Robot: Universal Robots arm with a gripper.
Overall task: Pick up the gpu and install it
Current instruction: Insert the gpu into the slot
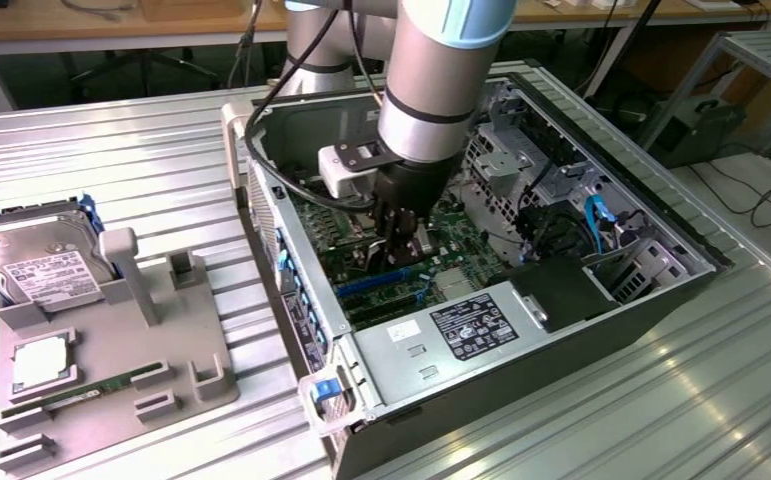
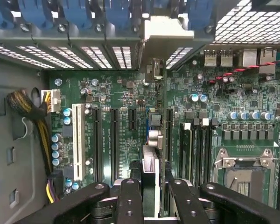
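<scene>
My gripper (image 1: pixel 405 238) is down inside the open computer case (image 1: pixel 652 300), just above the motherboard (image 2: pixel 121 135). In the wrist view the gpu (image 2: pixel 149 170) appears edge-on as a thin dark slab between my two black fingers (image 2: pixel 130 200). The gripper (image 2: pixel 155 191) is shut on it. The card's silver end bracket (image 2: pixel 164 37) lies against the case's rear slot wall, among the blue slot clips. The card stands in line with an expansion slot between the long black slots (image 2: pixel 114 140) and the RAM slots (image 2: pixel 196 149). Whether it sits in the slot is hidden.
On a grey holder (image 1: pixel 118 370) at the exterior view's left stand a silver hard drive (image 1: pixel 38 265), a CPU (image 1: pixel 41 362) and a RAM stick (image 1: pixel 78 392). The power supply (image 1: pixel 472 330) fills the case's near end. Yellow and black cables (image 2: pixel 30 112) run beside the motherboard.
</scene>
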